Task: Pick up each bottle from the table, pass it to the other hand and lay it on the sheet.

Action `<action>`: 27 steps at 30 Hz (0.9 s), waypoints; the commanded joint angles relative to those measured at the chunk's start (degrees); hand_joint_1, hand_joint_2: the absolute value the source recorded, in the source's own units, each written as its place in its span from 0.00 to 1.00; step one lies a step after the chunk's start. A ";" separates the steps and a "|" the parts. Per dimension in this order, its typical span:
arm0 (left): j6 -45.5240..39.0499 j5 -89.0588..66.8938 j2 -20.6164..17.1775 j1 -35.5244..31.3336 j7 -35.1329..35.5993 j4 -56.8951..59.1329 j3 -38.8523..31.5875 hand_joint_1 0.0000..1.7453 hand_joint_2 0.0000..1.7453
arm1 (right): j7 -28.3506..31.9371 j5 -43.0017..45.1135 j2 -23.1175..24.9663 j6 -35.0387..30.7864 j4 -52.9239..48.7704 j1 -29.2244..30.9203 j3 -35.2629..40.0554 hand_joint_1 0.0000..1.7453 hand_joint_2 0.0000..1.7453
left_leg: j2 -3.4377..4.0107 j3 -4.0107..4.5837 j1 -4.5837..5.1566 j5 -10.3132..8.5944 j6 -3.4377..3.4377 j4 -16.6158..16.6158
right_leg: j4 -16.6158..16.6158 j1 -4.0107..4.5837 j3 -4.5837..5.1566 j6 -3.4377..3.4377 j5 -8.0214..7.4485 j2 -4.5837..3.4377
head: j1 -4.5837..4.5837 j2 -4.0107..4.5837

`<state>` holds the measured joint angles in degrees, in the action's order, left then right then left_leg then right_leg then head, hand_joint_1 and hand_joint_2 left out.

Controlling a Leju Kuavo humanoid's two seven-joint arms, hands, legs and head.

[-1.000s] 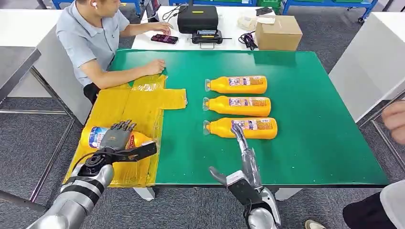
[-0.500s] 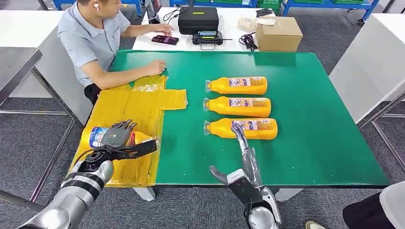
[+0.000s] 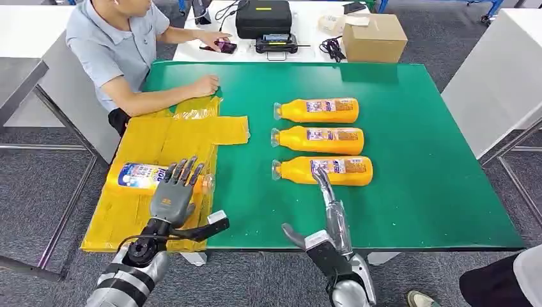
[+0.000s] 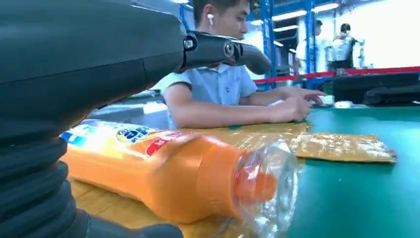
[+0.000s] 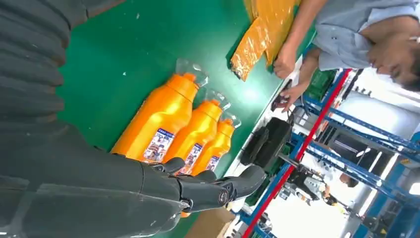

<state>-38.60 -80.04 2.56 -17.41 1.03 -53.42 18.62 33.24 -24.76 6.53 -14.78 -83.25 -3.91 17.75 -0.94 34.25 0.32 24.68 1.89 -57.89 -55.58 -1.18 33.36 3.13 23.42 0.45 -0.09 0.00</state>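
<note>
Left hand (image 3: 171, 195) of mine hovers with fingers spread and nothing in it, just on my side of the orange plastic bottle with the blue-and-white label (image 3: 150, 177), which lies on its side on the crinkled yellow plastic sheet (image 3: 167, 137). My right hand (image 3: 325, 192), also empty with fingers stretched out straight, reaches over the green table top (image 3: 422, 179), its fingertips high up and short of the nearest of three orange bottles (image 3: 323, 170) lying side by side to the right of the sheet. A seated person's hand (image 3: 206, 85) rests at the sheet's far edge.
</note>
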 commanded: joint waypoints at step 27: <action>-1.40 62.87 10.81 22.77 -41.03 -41.94 3.79 0.00 1.00 | 2.57 11.34 1.38 -9.06 -11.18 -5.48 1.75 0.00 1.00 | 0.34 0.29 -0.04 0.26 -0.10 -0.01 | 0.03 0.04 0.39 -0.11 0.08 -0.24 | 0.00 0.00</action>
<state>-40.26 -21.42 13.90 0.95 -38.91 -85.02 24.26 36.59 -19.02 6.12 -28.61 -92.35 -10.37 17.86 -0.69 34.63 0.33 24.88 1.87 -57.89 -55.55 -1.19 33.81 3.12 23.47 0.27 -0.09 0.00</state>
